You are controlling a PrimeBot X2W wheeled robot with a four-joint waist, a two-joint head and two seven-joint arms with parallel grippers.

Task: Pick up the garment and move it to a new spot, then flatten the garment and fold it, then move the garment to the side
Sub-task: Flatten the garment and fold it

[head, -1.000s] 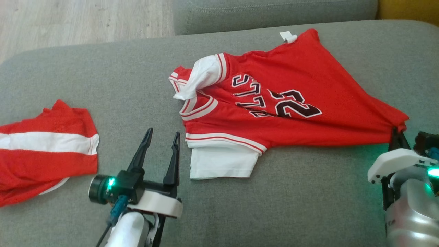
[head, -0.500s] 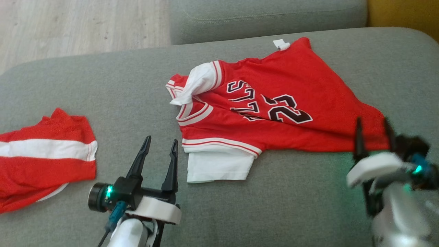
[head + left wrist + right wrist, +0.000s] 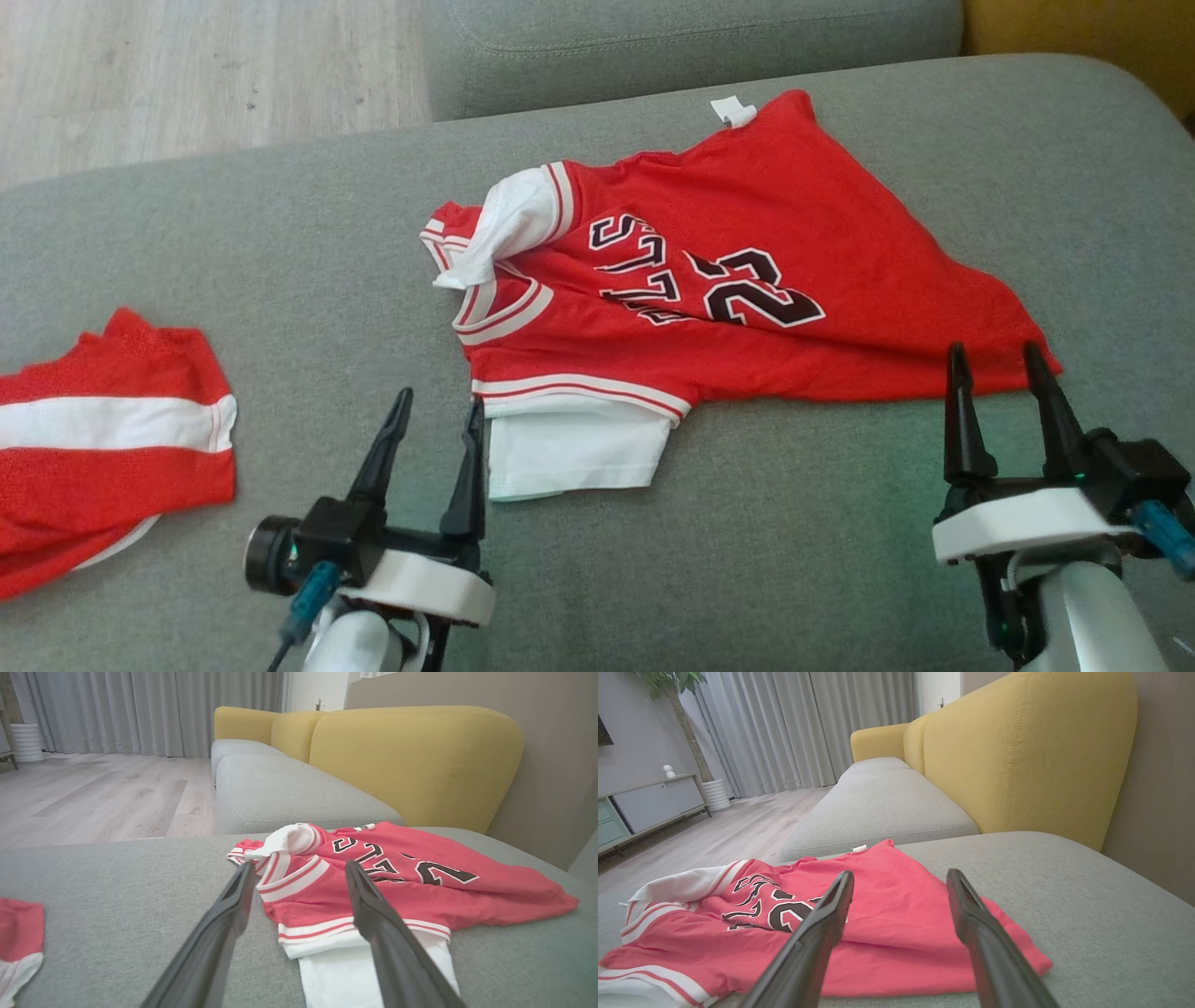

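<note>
Grey sofa cushion (image 3: 840, 560) is spread across the head view, and a yellow backrest (image 3: 416, 756) is seen in the wrist views. A red jersey (image 3: 747, 233) is laid across the middle of the frame, neck toward the left and hem toward the right. It is rumpled, with one white sleeve (image 3: 569, 453) flat at its lower edge and a second sleeve (image 3: 509, 219) bunched over the neck. Another red-and-white garment (image 3: 103, 439) is seen at the left edge, well apart. The left gripper (image 3: 441, 399), at the lower left, is held parted and empty, with one fingertip just beside the flat sleeve's left edge. The right gripper (image 3: 991, 347), at the lower right, is likewise parted and empty, its tips set at the jersey's lower right corner; whether cloth is touched cannot be told. Flattening is judged to be the step in hand. A grip on the sleeve side and another on the hem corner are called for next, so that the cloth can be drawn taut and the bunched sleeve freed.
</note>
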